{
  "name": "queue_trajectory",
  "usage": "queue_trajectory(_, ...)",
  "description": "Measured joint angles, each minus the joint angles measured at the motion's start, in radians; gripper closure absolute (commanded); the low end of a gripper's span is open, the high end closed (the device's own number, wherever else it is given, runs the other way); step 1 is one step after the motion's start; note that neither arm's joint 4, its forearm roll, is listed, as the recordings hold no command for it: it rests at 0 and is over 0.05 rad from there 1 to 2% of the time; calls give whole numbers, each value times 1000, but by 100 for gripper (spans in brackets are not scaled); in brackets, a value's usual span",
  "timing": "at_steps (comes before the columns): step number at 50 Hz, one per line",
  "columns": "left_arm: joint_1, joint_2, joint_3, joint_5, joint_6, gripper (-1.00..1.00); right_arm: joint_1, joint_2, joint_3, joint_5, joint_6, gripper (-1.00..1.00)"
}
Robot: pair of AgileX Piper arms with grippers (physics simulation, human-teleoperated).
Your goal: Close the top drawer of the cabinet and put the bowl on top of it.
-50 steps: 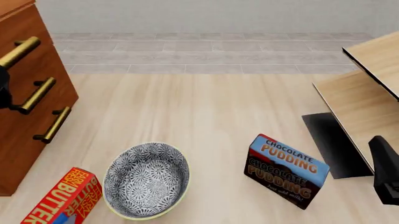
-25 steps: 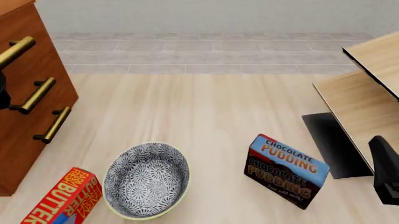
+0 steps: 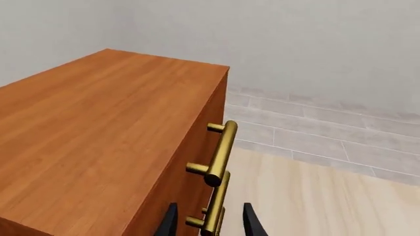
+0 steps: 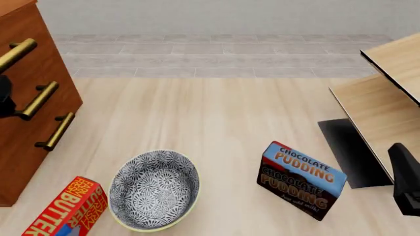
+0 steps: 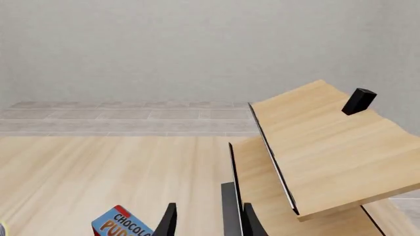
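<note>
Top drawer [image 4: 19, 51] at upper left of front view, seemingly flush with cabinet [image 4: 29, 123]. Left gripper [image 3: 208, 223] parted, jaws straddling the second brass handle [image 3: 217, 204]; snagging likely on withdrawal. Bowl [image 4: 154, 190] at lower centre, crowded by butter box [image 4: 66, 209] at lower left; pudding box [image 4: 300, 180] well apart. Right gripper [image 5: 208, 221] parted, empty. Cabinet top bare.

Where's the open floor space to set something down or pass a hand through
Bare wood stretches behind the bowl and pudding box, between the cabinet and the pale furniture. The cabinet's top is bare too. The near-left is crowded: butter box beside the bowl.
</note>
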Motion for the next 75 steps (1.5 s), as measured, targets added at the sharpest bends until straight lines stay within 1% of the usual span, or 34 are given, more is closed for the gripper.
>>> queue_trajectory(7,-58,-47,-8,69,6,-100,0,0,0,0,0,-100)
queue_trajectory(22,-233,-175,-34,230,20,-100,0,0,0,0,0,-100)
queue_trajectory(34,-357,-176,-67,318,48,-100,0,0,0,0,0,-100)
queue_trajectory(43,-432,-157,-132,416,90,-100,0,0,0,0,0,-100)
queue_trajectory(53,-494,-151,-223,552,165,-100,0,0,0,0,0,-100)
queue_trajectory(65,-525,-148,-306,719,300,-100,0,0,0,0,0,-100)
queue_trajectory(75,-543,-133,-372,825,413,-100,0,0,0,0,0,-100)
